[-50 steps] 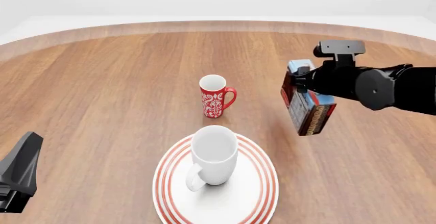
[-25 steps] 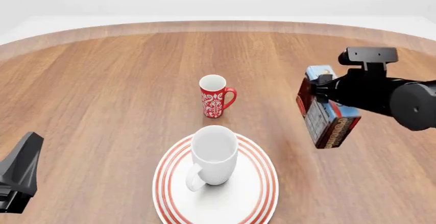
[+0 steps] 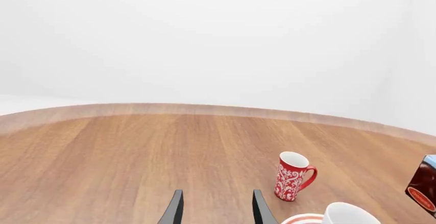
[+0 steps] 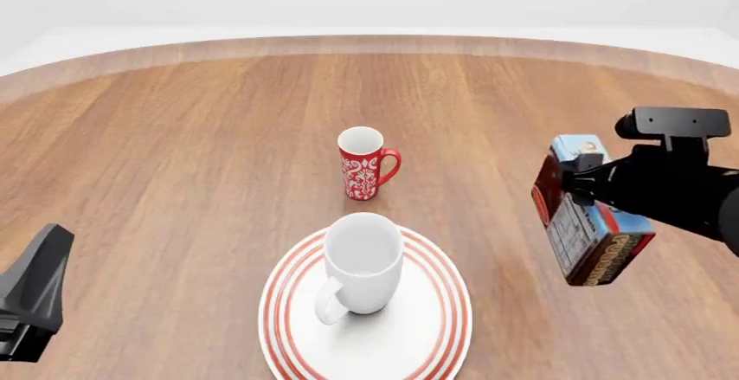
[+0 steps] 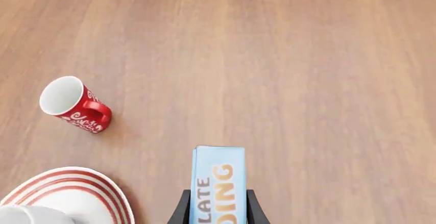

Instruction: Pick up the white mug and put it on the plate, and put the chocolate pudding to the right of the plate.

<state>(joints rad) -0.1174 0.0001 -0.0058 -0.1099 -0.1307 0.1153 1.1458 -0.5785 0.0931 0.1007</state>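
White mug [image 4: 362,263] stands upright on the plate [image 4: 439,328], handle toward the camera, red mug [image 4: 363,164] behind it on the table [image 4: 173,138]. Chocolate pudding [image 4: 589,215] is clamped in the right gripper [image 5: 215,211], held tilted in the air right of the plate. Left gripper [image 3: 216,213] is spread apart, holding nothing, at front-left.

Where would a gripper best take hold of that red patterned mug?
The red mug stands upright, mouth open, handle toward the right arm's side. Probably best from above: one finger inside the rim, one outside, on the side away from the handle.
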